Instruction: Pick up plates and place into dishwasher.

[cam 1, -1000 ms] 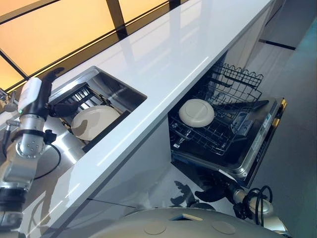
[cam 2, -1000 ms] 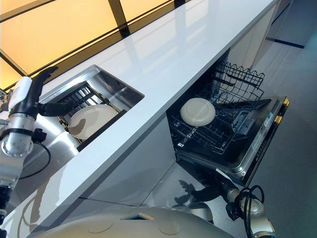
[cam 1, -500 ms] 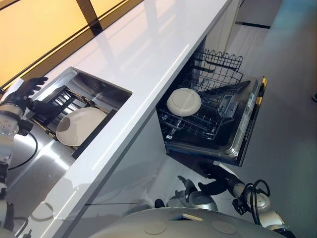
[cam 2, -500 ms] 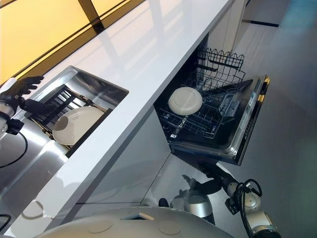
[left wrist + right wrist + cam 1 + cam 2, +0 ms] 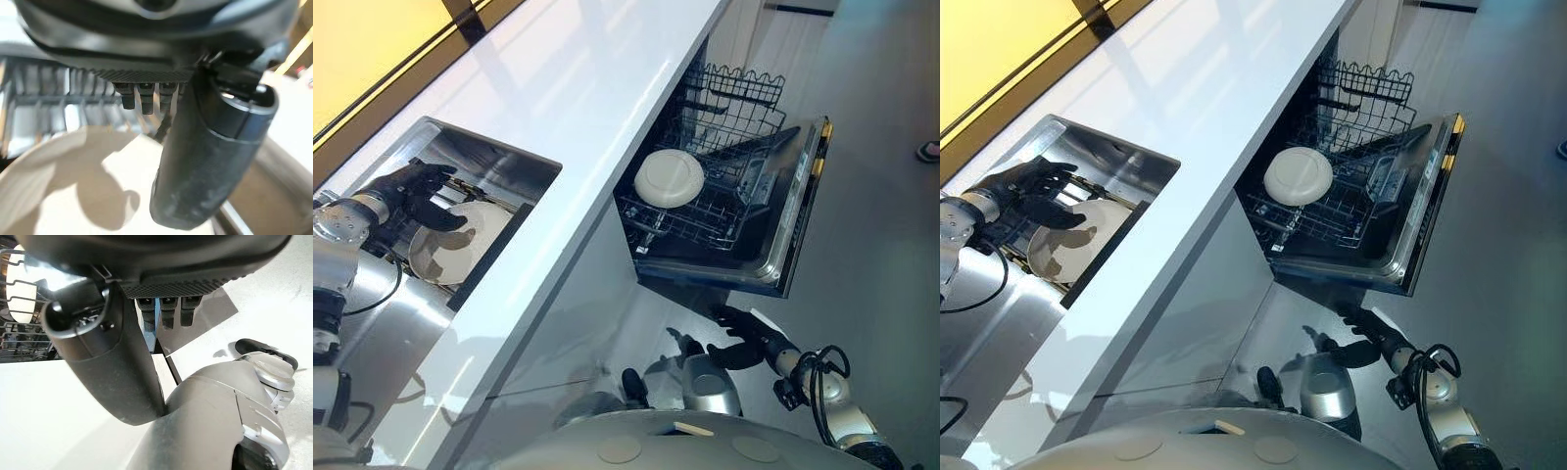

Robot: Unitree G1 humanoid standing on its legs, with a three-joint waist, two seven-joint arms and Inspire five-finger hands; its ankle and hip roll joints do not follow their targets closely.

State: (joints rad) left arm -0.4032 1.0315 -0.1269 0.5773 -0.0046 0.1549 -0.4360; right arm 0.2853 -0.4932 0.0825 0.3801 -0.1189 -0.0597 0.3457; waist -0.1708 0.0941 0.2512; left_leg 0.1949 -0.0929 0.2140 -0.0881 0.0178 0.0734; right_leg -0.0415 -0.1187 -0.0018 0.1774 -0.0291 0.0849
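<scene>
Left hand [image 5: 416, 189]: left of frame, fingers spread above sink plate [image 5: 460, 245], poised to grab.
Right hand [image 5: 744, 338]: lower right, fingers loosely apart, idle under dishwasher door [image 5: 783, 255].
Rack plate [image 5: 669, 178]: already loaded.

A long glossy white desk [image 5: 587, 88] runs across the view, catching pale reflections, with a steel sink [image 5: 499, 171] sunk into it. Behind it glows a warm amber window [image 5: 362, 44] split by dark frames [image 5: 465, 15]. Below lies a smooth grey floor [image 5: 881, 225] — and a white cabinet front [image 5: 597, 294] under the desk.
</scene>
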